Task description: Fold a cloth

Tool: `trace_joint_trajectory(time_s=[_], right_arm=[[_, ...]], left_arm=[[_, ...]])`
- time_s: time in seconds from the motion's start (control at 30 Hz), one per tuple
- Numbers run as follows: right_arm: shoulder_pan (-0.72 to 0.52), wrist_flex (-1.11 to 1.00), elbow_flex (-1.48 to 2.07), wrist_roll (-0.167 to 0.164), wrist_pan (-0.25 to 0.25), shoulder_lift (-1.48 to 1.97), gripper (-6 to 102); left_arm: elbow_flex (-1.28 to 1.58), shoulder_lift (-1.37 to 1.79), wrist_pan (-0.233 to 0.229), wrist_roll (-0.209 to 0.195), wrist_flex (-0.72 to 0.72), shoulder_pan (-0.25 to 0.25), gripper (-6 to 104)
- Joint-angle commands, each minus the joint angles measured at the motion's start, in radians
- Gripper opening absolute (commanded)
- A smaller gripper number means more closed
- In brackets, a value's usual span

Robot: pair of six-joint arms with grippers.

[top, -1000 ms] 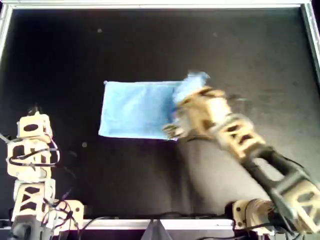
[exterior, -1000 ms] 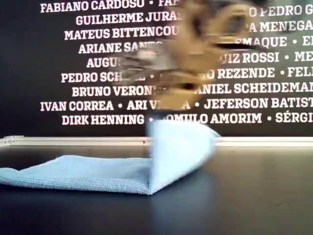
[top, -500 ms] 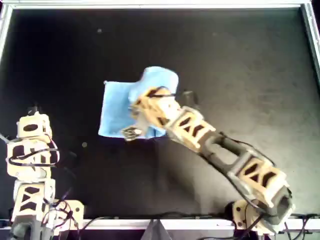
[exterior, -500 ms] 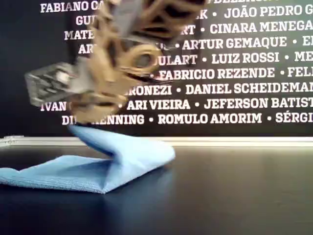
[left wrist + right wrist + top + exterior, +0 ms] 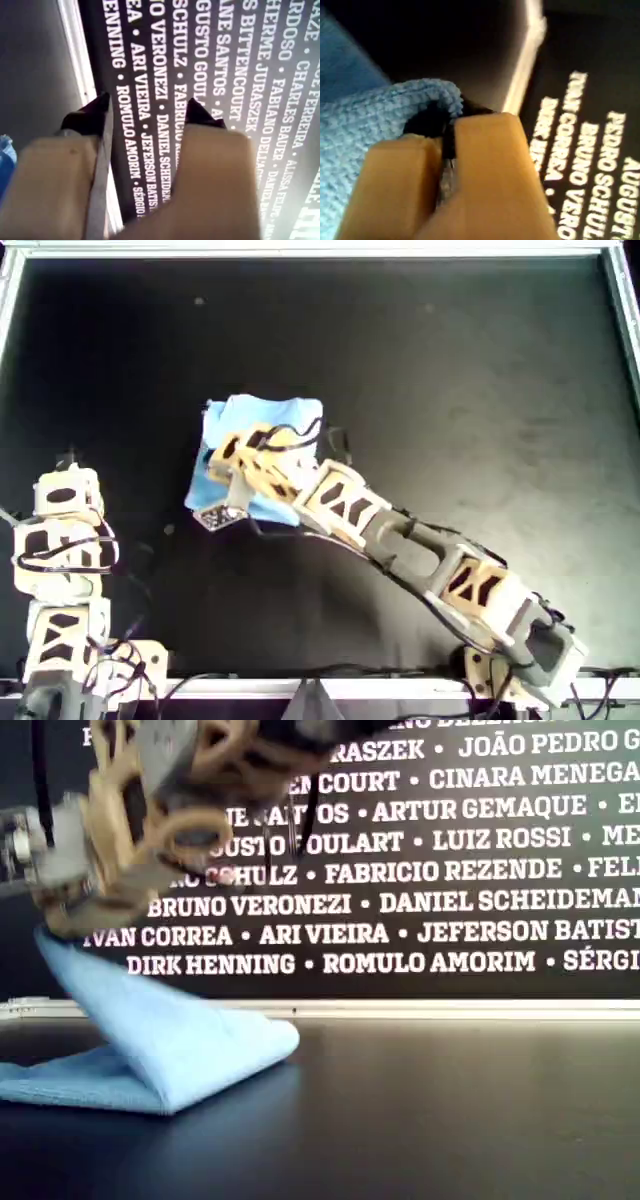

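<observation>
The right tool (image 5: 447,145) is pinched tight on the cloth's (image 5: 262,425) edge, lifted over the worktop (image 5: 480,390); the left tool (image 5: 145,115) gapes empty.

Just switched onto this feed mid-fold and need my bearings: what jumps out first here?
The right gripper is shut on an edge of the light blue cloth, holding it lifted over the rest, left of centre in the overhead view. In the exterior view the raised flap slopes up toward that view's left. The left gripper is open, holding nothing, pointed at a wall of names.
</observation>
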Motion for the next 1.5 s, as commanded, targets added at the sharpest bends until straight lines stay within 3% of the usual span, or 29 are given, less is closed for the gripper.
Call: trace_joint_trajectory(time_s=[0.0,0.3,0.67,0.8,1.07,1.47], right_arm=[[0.006,-0.052,-0.067,0.005,-0.002,0.012,6],[0.003,-0.052,-0.063,0.005,-0.015,-0.012,44],[-0.069,-0.012,-0.043,-0.012,0.000,0.160,47],[-0.179,0.048,0.051,-0.012,-0.002,0.334,38],[-0.422,0.103,0.583,-0.012,-0.002,0.865,-2],[-0.784,0.103,1.430,-0.012,0.000,1.853,0]], left_arm=[[-0.008,0.017,0.002,0.008,-0.002,0.011,52],[-0.008,0.009,0.002,0.008,-0.002,0.011,52],[-0.008,0.003,0.002,0.006,-0.002,0.011,52],[-0.008,0.003,0.002,0.006,-0.002,0.011,52],[-0.008,0.006,0.003,0.006,-0.002,0.011,52],[-0.008,0.018,0.003,-0.002,-0.002,0.009,52]])
